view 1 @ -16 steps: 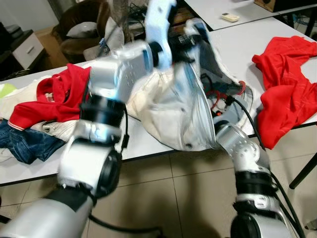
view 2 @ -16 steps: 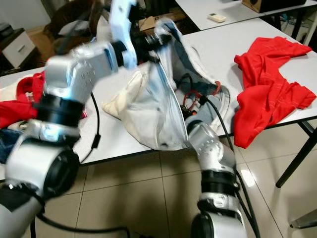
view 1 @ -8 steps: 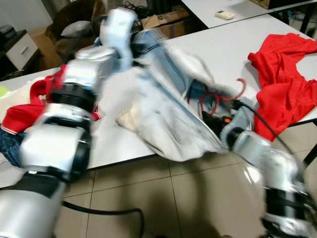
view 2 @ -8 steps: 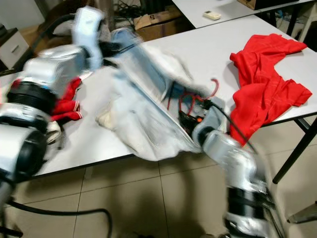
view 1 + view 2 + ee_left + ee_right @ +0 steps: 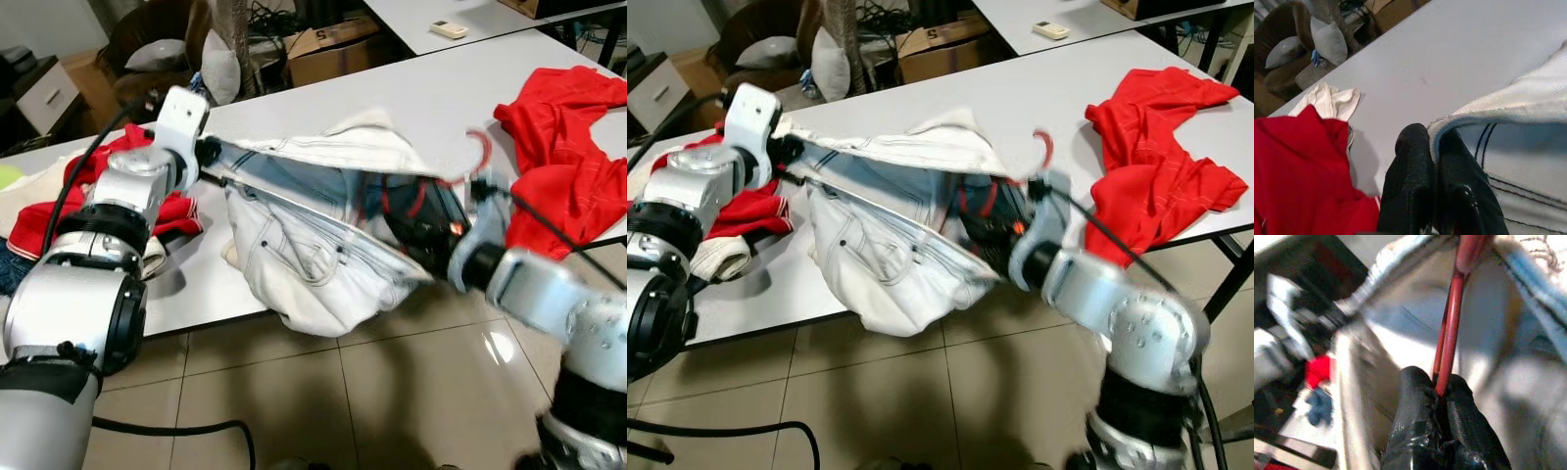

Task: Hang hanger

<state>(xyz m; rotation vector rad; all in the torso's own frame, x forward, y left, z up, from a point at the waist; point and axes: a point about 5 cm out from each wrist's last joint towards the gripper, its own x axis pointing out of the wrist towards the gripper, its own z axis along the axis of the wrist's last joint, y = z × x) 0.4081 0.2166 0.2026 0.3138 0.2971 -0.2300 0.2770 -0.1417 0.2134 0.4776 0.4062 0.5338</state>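
A white denim garment (image 5: 304,245) with a pale blue inside is stretched across the white table (image 5: 323,108) and hangs over its front edge. My left gripper (image 5: 1434,149) is shut on the garment's hem at its left end, near a red top. A red hanger (image 5: 1449,328) sits inside the garment, and its hook (image 5: 480,147) sticks out at the right end. My right gripper (image 5: 1442,389) is shut on the hanger's thin red bar, reaching into the garment from the right front.
A red shirt (image 5: 568,147) lies on the table's right end and droops over the edge. Another red top (image 5: 118,186) and blue jeans (image 5: 8,272) lie at the left. Behind the table are a cardboard box (image 5: 328,49), a brown chair (image 5: 147,39) and a second table with a remote (image 5: 451,29).
My left arm came down from high over the table to its left side, pulling the garment out flat. My right arm swung up with the hanger.
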